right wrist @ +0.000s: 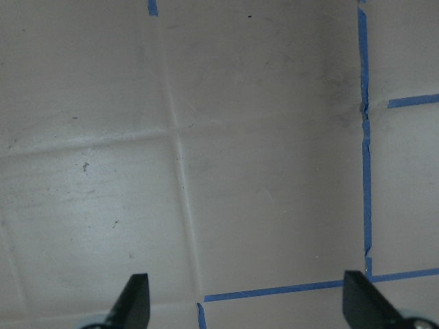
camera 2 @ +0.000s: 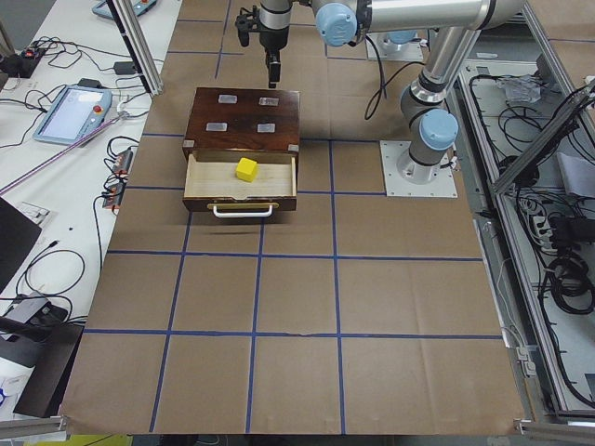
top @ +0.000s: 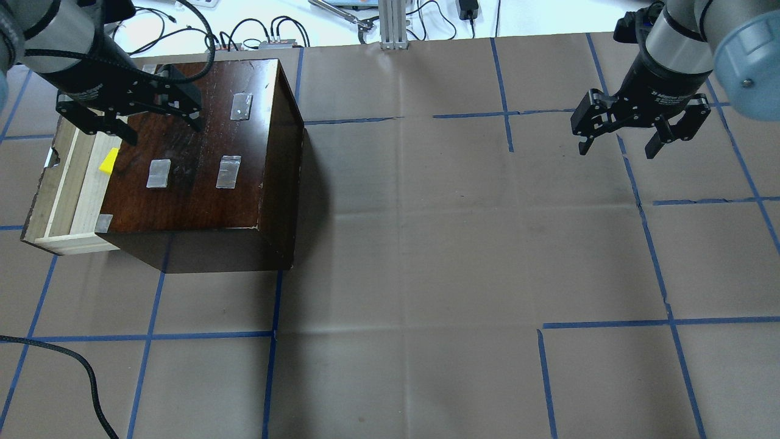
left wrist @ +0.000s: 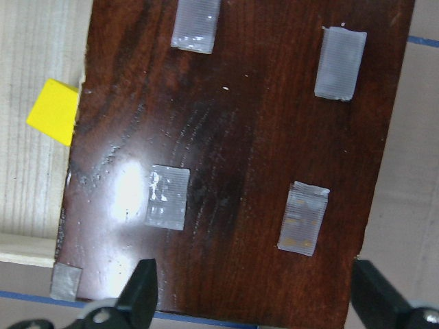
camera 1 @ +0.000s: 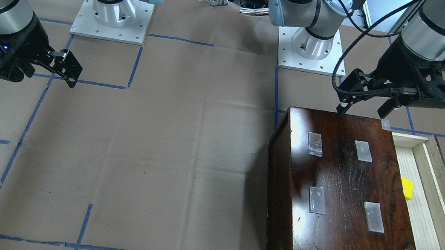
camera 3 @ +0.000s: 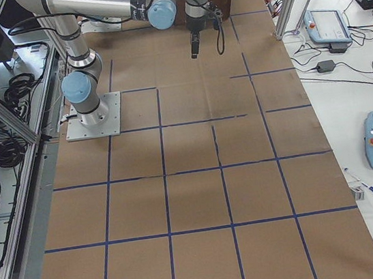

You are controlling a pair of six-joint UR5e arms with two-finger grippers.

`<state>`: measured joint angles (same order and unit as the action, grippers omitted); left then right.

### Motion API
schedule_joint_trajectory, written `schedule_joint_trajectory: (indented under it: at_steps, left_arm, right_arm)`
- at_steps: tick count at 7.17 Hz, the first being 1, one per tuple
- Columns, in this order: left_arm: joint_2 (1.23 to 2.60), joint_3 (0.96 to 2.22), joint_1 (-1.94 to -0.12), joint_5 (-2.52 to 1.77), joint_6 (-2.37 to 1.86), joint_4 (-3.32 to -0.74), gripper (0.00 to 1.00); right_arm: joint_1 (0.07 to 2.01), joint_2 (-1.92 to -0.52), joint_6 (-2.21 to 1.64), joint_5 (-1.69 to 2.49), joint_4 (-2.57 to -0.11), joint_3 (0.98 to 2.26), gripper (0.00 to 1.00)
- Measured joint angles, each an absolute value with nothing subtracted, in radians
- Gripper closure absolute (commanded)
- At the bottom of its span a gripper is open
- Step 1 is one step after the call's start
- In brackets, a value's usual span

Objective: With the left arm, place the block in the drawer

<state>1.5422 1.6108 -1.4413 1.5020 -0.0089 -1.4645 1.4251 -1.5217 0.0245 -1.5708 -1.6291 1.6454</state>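
Observation:
The yellow block [top: 109, 161] lies in the pulled-out pale wood drawer [top: 67, 183] of the dark-brown cabinet [top: 201, 146]. It also shows in the front view [camera 1: 407, 188], the left side view [camera 2: 246, 168] and the left wrist view [left wrist: 53, 112]. My left gripper [top: 164, 131] is open and empty. It hovers above the cabinet's top near its back edge, apart from the block [camera 1: 362, 111]. Its black cable [camera 1: 343, 59] hangs beside it. My right gripper [top: 616, 149] is open and empty above bare table far to the right.
The cabinet top carries several grey tape patches [left wrist: 168, 197]. Brown paper with blue tape lines [top: 402, 335] covers the table. A black cable [top: 73, 366] hangs from the left arm. Both arm bases [camera 1: 112, 16] stand at the robot's side.

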Motion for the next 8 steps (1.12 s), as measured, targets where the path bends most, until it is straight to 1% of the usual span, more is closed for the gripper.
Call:
schedule_joint_trajectory:
  at_steps: [4, 8]
  left_arm:
    - [1.55, 1.636, -1.527, 1.554, -0.032, -1.467, 0.02]
    - [1.545, 1.662, -1.555, 1.562, 0.001, -1.465, 0.02]
  right_arm:
    - [1.425, -1.522, 0.025, -1.571, -1.629, 1.645, 0.0]
    - [1.425, -1.522, 0.025, -1.571, -1.629, 1.645, 0.0]
